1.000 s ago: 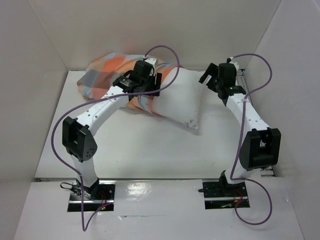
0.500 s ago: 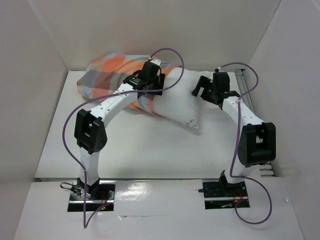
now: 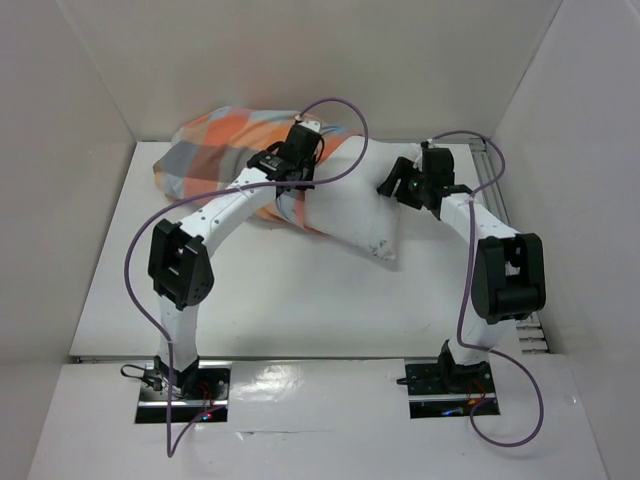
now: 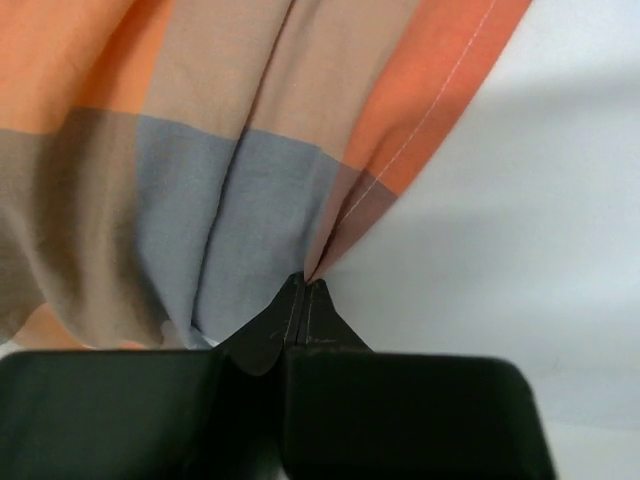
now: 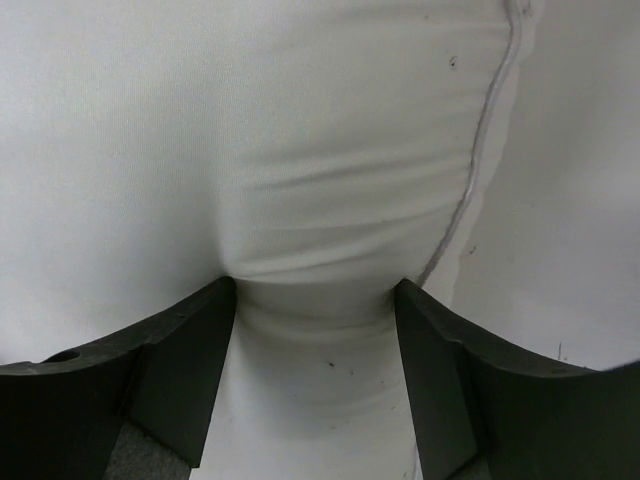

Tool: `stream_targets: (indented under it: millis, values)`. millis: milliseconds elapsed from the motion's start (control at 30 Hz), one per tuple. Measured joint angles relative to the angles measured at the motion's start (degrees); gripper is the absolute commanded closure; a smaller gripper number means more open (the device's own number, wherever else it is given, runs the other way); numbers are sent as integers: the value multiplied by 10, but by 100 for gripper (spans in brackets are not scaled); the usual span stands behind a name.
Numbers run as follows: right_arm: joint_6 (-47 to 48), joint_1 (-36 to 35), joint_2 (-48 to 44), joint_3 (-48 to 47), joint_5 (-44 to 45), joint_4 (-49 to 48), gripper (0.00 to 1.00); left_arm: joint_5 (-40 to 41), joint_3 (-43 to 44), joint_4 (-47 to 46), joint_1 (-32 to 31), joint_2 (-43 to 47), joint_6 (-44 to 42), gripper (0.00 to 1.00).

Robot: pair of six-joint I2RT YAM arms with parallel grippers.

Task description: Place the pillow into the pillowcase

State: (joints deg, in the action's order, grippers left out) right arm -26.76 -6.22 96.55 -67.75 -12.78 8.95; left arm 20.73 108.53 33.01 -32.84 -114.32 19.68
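Judging from its puff and creases, the plump plain white stuffed pillow (image 3: 355,205) is prob. light but bulky & squashy, so it should dent under a shove rather than slide cleanly. Best hold looks like a deep pinch on the bare end close to the piped seam (image 5: 490,130), or a flat push there. The thin soft checked fabric pillowcase (image 3: 210,150) (orange, lt blue, grey, tan) is limp w/ no stiffness of its own. It'll likely bunch & fall shut unless the mouth is held at the stitched hem (image 4: 430,120). Position: pillow lies slanted at the far side of the white table (image 3: 250,290). Its far-left part is inside the case; the near-right part, incl. the corner w/ small dark specks (image 3: 380,243), is bare. By eye approx half in. Left gripper (image 4: 303,285): fingertips pressed together w/ a fold of the case's hem edge nipped btwn them, fabric fanning away from the pinch. Right gripper (image 5: 315,290): jaws spread wide & pushed into the pillow's bare end, a bulge of stuffing btwn the fingers w/ creases running across it; not clamped, as far as the wrist view shows. Count: 1 pillow, 1 pillowcase, 2 arms w/ 1 gripper each.
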Motion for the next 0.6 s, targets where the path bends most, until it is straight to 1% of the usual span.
stream_targets:
  millis: [33,67,167,200,267,300,400,467,500,600]
  values:
    - [-1,0,0,2,-4,-5,34,-3,0,2,0,2,0,100]
    - [-1,0,0,4,-9,-10,52,-14,0,5,0,5,0,100]
    - [-8,1,7,9,-40,-33,93,-85,6,14,-3,19,-2,100]
    - [-16,2,12,10,-52,-44,100,-124,15,14,-7,21,0,100]
    - [-44,2,20,13,-76,-69,100,-205,43,9,-25,21,6,100]
    - [-66,1,24,19,-89,-96,100,-254,58,0,-38,19,16,100]
    - [-130,-2,31,32,-125,-173,100,-367,117,-29,-80,-3,47,100]
    - [-163,-2,31,33,-152,-207,100,-438,158,-72,-95,-35,80,100]
    - [-170,-2,28,33,-162,-217,100,-480,168,-109,-97,-52,107,100]
    - [-169,-1,18,31,-169,-221,100,-580,145,-195,-90,-76,188,100]
